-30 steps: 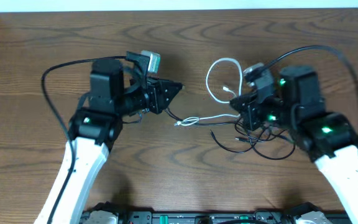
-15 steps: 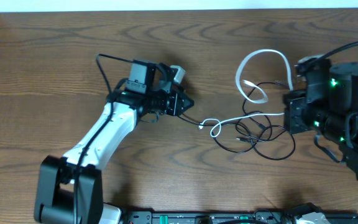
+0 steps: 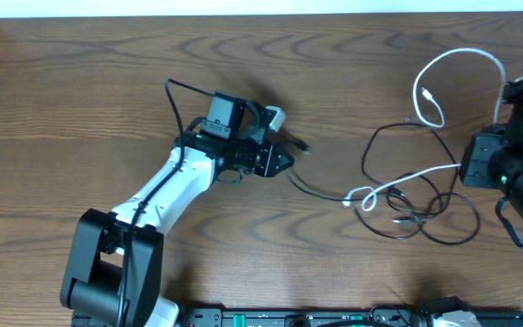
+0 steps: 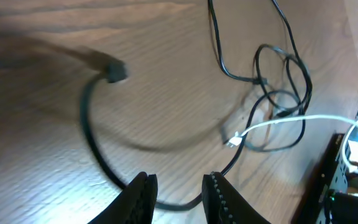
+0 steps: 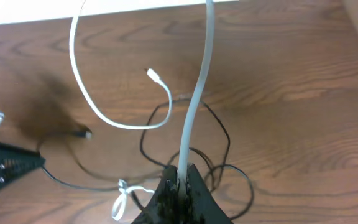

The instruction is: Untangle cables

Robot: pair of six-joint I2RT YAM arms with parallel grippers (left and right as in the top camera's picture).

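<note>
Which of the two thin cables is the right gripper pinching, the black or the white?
The white cable: it rises straight out of the shut right gripper, while the black cable lies looped on the table.

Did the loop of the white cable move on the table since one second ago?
Yes. The white cable shifted right and slightly toward the far edge of the table, with the right gripper clamped on it.
</note>
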